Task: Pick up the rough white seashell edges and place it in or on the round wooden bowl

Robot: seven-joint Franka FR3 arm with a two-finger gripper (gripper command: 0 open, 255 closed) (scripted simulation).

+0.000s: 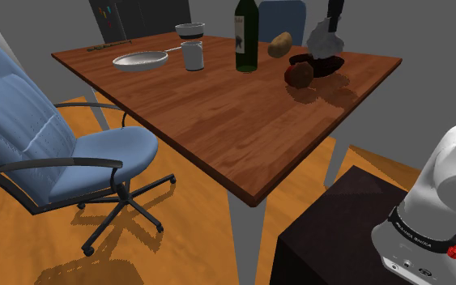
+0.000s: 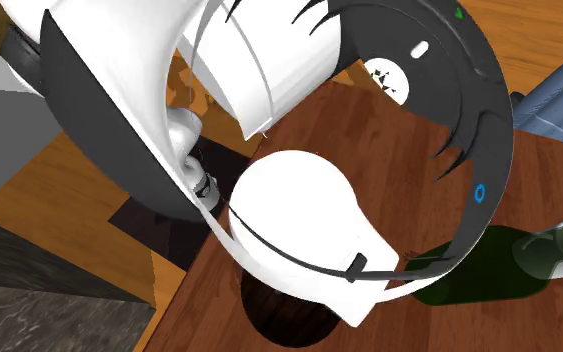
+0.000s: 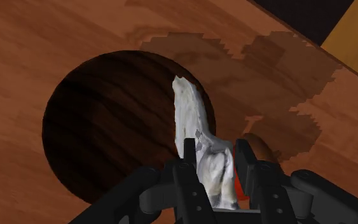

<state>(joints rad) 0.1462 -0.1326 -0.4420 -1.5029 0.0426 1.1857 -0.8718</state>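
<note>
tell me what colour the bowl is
The bowl is very dark brown with faint grain streaks, best seen in the wrist view.

The shoulder camera is looking down across the table point(image 1: 218, 113) from beside the stand point(image 1: 331, 235) at five o'clock. The second exterior camera is crowding the arm point(image 2: 299, 220), looking down. The wrist camera is hovering close above the dark bowl point(image 3: 107, 127), which all three are sharing.

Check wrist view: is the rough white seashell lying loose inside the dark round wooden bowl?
No, the rough white seashell is clasped in the black gripper, held off the dark round wooden bowl.
</note>
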